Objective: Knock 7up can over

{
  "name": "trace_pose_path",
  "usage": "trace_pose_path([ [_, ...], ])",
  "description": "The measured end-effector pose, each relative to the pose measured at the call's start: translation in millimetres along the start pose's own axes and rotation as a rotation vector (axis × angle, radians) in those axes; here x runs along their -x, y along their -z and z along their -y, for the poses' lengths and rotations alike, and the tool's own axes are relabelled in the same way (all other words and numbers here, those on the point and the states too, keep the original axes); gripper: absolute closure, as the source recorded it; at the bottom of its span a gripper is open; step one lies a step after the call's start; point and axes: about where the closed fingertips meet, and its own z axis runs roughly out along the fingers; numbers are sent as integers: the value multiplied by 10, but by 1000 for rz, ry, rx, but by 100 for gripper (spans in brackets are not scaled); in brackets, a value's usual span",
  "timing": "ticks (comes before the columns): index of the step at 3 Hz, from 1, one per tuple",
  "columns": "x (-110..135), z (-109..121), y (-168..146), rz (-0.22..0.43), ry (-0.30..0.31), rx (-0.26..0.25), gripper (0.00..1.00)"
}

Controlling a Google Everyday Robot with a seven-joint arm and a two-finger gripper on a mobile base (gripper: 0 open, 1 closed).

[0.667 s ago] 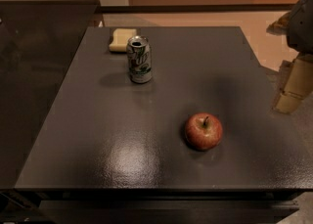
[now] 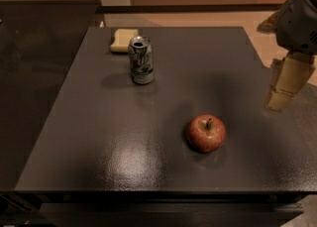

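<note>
While the 7up can [image 2: 141, 60] stands upright, claw [image 2: 282, 94] far right, apart.

one 7up can [image 2: 141, 60], one apple [image 2: 206, 133], one sponge [image 2: 124, 39] (one gripper [image 2: 281, 97], far right)

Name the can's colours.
7up can: silver-white with green markings, camera view; gripper hangs at table's right edge.

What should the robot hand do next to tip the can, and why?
Probably move the gripper left across the table toward the 7up can: it stands upright near the far left, and the gripper hangs beyond the right edge, nowhere near it.
</note>
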Motion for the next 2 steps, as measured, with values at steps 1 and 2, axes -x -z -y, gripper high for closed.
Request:
trace_pose_path([
  [1, 192, 147, -198, 39, 45, 15, 0],
  [2, 387, 320, -456, 77, 76, 32, 0],
])
